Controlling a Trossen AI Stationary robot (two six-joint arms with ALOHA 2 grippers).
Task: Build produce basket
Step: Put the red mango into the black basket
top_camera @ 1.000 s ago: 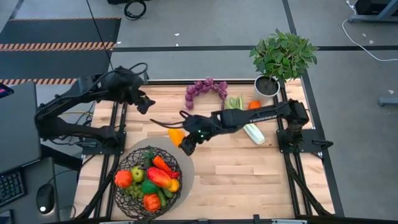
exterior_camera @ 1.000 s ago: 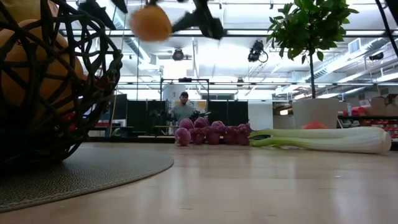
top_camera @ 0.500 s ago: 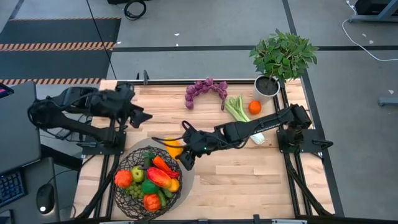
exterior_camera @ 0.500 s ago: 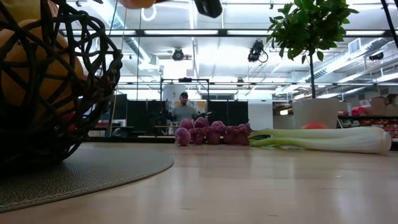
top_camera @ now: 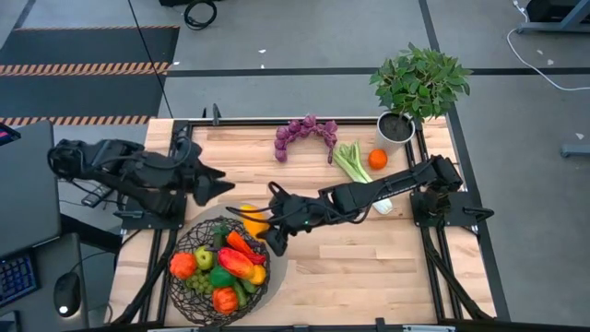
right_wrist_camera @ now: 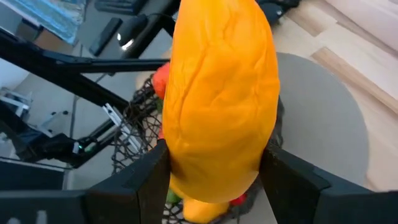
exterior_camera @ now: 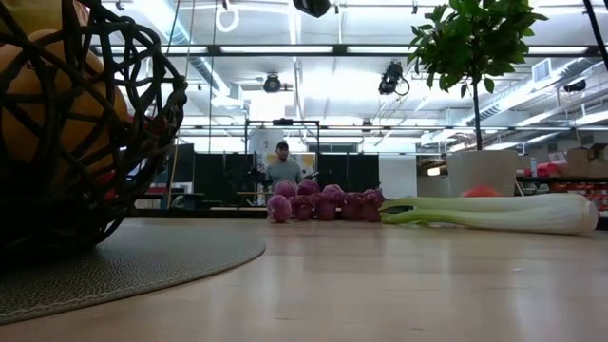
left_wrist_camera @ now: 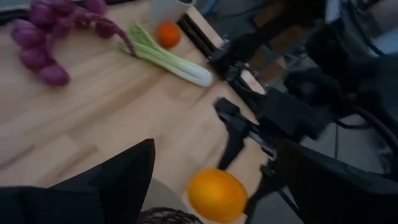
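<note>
The dark wire basket [top_camera: 218, 267] stands on a round grey mat [top_camera: 277, 258] at the table's near left, with several toy fruits and vegetables in it. My right gripper [top_camera: 261, 224] hangs just beyond the basket's far rim, shut on an orange-yellow fruit [right_wrist_camera: 217, 93]. My left gripper [top_camera: 210, 185] hovers open to the left of that fruit, holding nothing. A string of purple onions, celery [top_camera: 355, 166] and an orange [top_camera: 377, 159] lie on the table's far side. My right gripper pinches the orange-yellow fruit between its two fingers, which sit on two opposite sides [right_wrist_camera: 174, 155] of its lower part. The fingers reach in from the table's right, slanting downward. The fruit is lifted clear, above the mat beside the basket's far rim [right_wrist_camera: 140, 118].
A potted leafy plant [top_camera: 419, 83] stands at the far right corner. Black frame rails run along the table's left and right edges. In the low view the basket [exterior_camera: 76, 123] fills the left side, and a person [exterior_camera: 282, 166] stands in the room behind.
My right gripper has carried the orange-yellow fruit toward the near edge and the basket, rising out of the low view's top. My left gripper has swung from the far left toward the near edge, turning as it went, and now points at the fruit.
</note>
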